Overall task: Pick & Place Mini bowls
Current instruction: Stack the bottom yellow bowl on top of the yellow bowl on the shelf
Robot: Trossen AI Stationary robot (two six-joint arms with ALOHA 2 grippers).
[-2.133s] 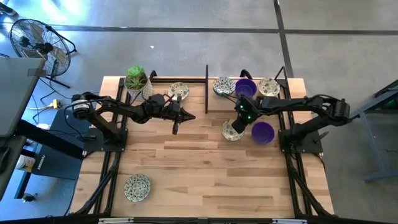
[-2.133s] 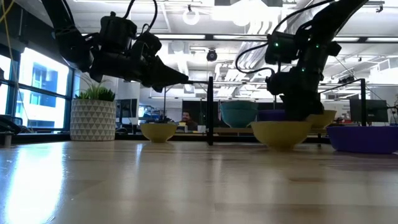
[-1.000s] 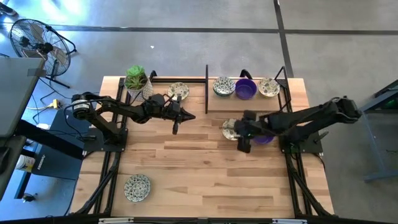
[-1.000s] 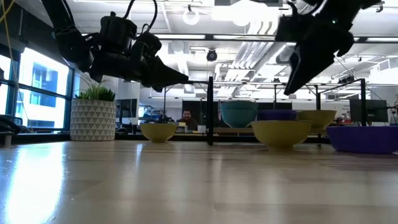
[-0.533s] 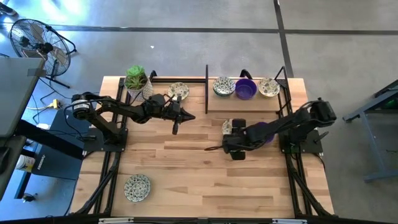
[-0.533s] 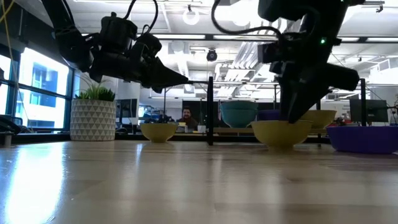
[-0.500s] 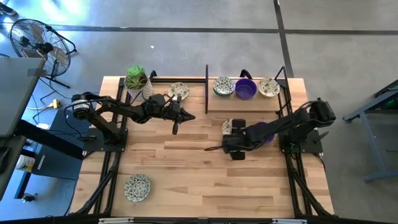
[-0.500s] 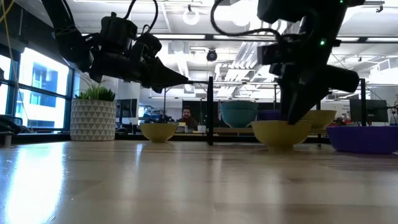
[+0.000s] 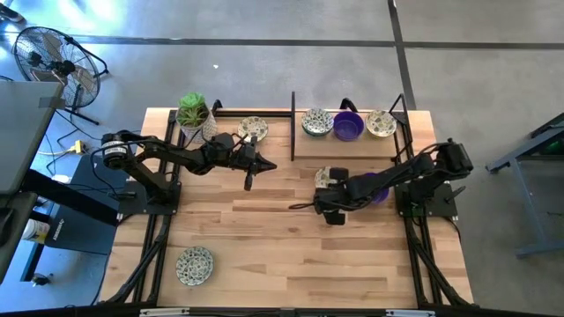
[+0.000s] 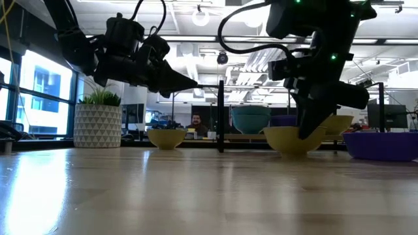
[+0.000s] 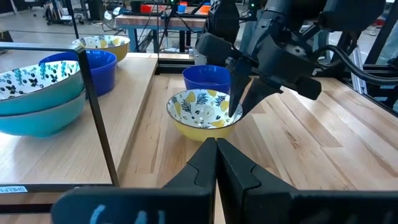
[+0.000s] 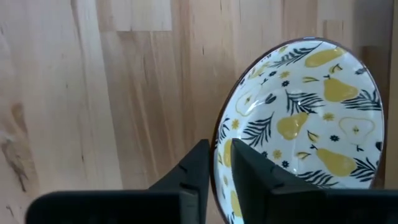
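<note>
A cream mini bowl with a yellow and dark leaf pattern (image 9: 328, 179) stands on its base right of the table's middle, also in the right wrist view (image 12: 298, 124) and left wrist view (image 11: 204, 112). A purple mini bowl (image 9: 376, 187) sits just right of it, partly under the right arm. My right gripper (image 12: 219, 158) is down at the patterned bowl's near rim, shut on it. My left gripper (image 9: 249, 173) hangs shut above the table, left of the middle (image 10: 191, 81). My right gripper pinches the patterned bowl's rim on its near side (image 12: 217, 134), with one finger (image 12: 249, 168) inside the bowl and the other (image 12: 196, 165) outside. The fingers come from above, slanting down (image 11: 236, 99). The bowl stands level with its base on the table (image 10: 295, 140).
A black frame (image 9: 293, 123) at the far edge has three more bowls behind it (image 9: 315, 121) (image 9: 348, 125) (image 9: 381, 123). A patterned bowl (image 9: 252, 129) sits beside a potted plant (image 9: 192, 113). Another patterned bowl (image 9: 195, 265) lies near the near-left corner. Bare wood fills the middle and near side.
My right gripper has moved toward the table's left and near side, tipping to point down. It now sits at the patterned bowl's near rim. The bowl and my left arm have stayed put.
</note>
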